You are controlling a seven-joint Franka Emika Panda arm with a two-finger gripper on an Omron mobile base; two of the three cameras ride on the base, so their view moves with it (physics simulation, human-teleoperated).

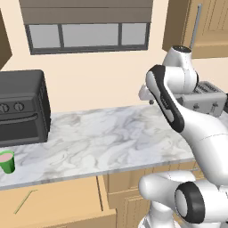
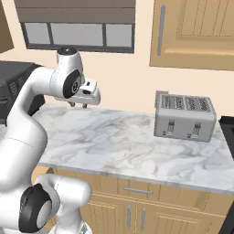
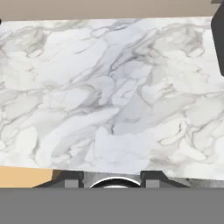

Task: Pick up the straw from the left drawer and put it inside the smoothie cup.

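the marble worktop [image 1: 111, 138] runs the width of the scene, its front edge above light-wood cabinet fronts. the black toaster oven [image 1: 22, 109] stands at the worktop's left end against the back wall; the silver toaster [image 2: 184, 116] stands toward the right end, near the back edge. the left drawer [image 1: 53, 202] is pulled open below the front edge at the left, and the straw [image 1: 24, 201] lies flat on its floor near the left side, at a slant. the smoothie cup [image 1: 6, 161] stands upright at the front left corner of the worktop, just in front of the toaster oven, pinkish contents at its top. the end effector [image 2: 78, 105] hangs above the front middle of the worktop, pointing down, nothing between its fingertips, which stand partly spread in the hand view.
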